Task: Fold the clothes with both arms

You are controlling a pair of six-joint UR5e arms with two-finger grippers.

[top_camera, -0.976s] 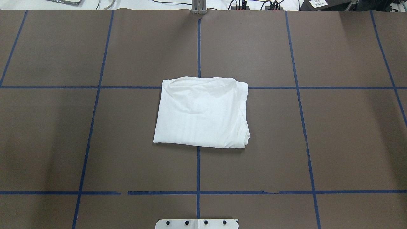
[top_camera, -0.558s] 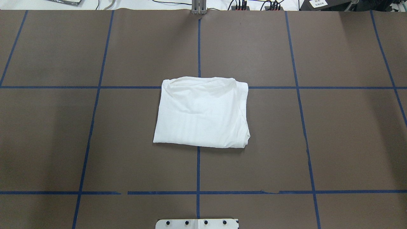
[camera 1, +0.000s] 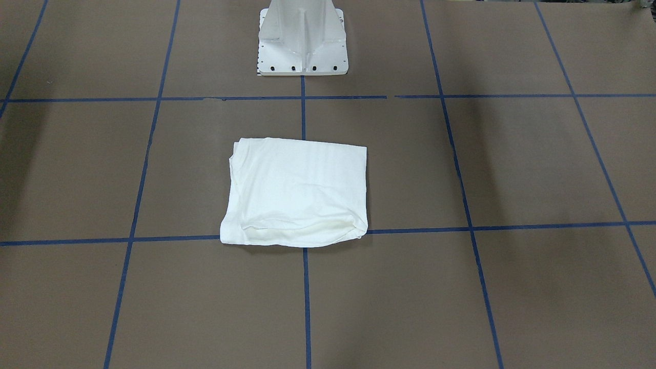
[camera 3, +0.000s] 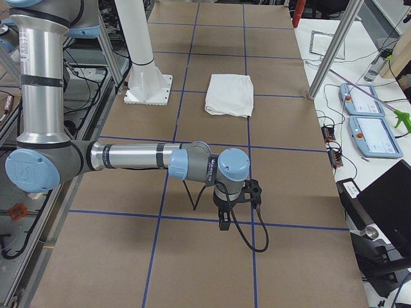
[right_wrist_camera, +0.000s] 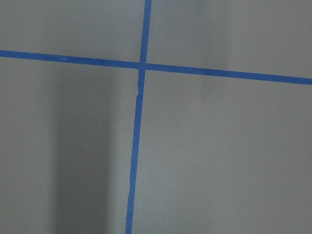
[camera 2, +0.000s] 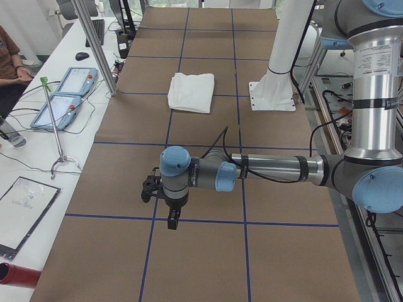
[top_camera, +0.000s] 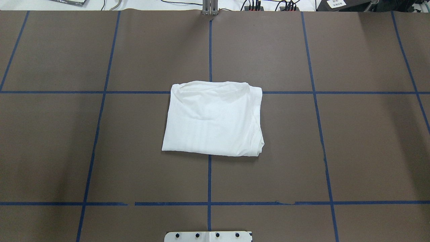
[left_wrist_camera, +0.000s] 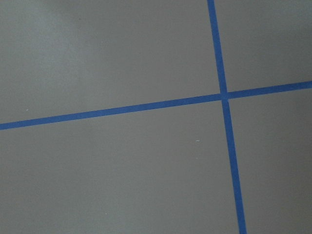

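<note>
The white shirt (top_camera: 211,119) lies folded into a compact rectangle at the middle of the brown table; it also shows in the front view (camera 1: 297,192) and both side views (camera 2: 192,91) (camera 3: 230,94). No printed text or label shows on the shirt. My left gripper (camera 2: 171,220) hangs point-down over a blue tape crossing, far from the shirt at the table's left end. My right gripper (camera 3: 223,221) hangs likewise at the right end. I cannot tell whether either is open or shut. Neither shows in the overhead or front view. Both wrist views show only bare table and tape.
The white pedestal base (camera 1: 302,41) stands at the robot's edge of the table (top_camera: 100,151). Blue tape lines (top_camera: 209,178) grid the brown surface. Tablets (camera 2: 63,94) and cables lie on the operators' side bench, where a metal post (camera 2: 94,44) rises and a person sits (camera 2: 9,69).
</note>
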